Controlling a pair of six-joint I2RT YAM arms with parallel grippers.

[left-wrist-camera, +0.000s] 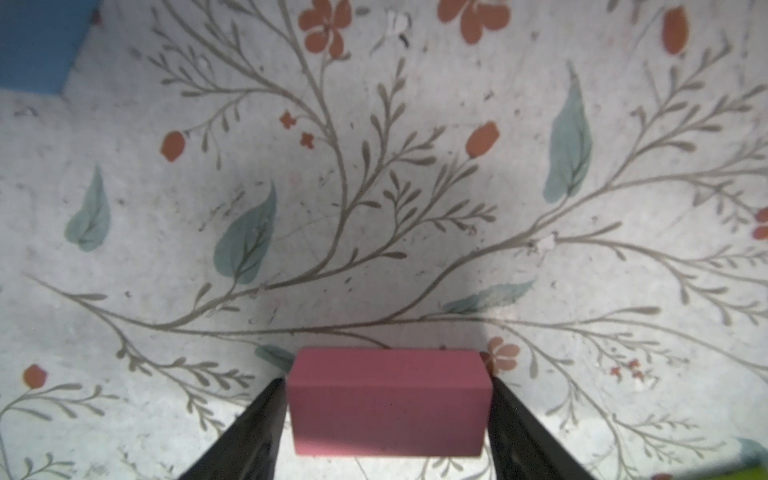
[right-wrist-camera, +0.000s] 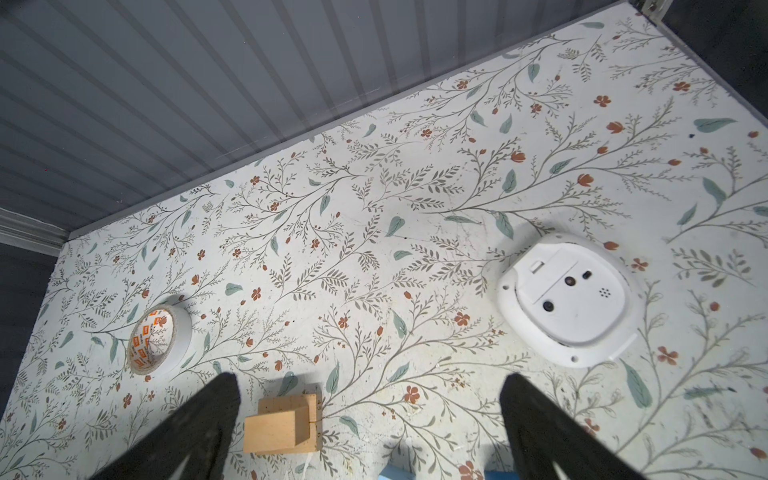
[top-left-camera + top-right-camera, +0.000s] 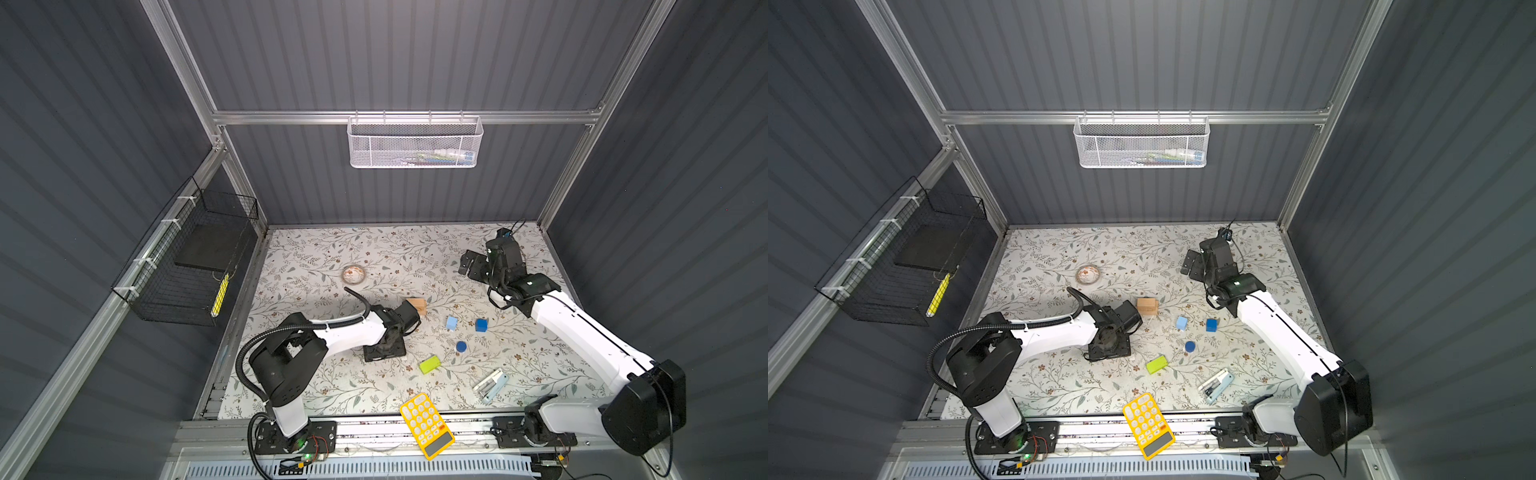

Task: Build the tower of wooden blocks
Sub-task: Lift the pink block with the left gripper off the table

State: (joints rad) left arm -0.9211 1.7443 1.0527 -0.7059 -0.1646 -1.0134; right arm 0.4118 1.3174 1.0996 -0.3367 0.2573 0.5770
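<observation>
While the left claw (image 1: 388,384) straddles the pink bar (image 1: 388,405) at its ends, not yet clamping it, the tan base (image 3: 417,306) sits just beside it.
Bar's long axis spans the jaws. Left arm is nearer the base. Right claw (image 2: 370,386) hangs wide apart, empty, well off.

The bar (image 1: 388,405) is pink and the tabletop (image 1: 415,166) floral

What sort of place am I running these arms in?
Most likely a lab robot test cell: ribbed grey wall panels on an aluminium frame, two arms bolted to a front rail, and a floral-covered tabletop scattered with practice items.
</observation>
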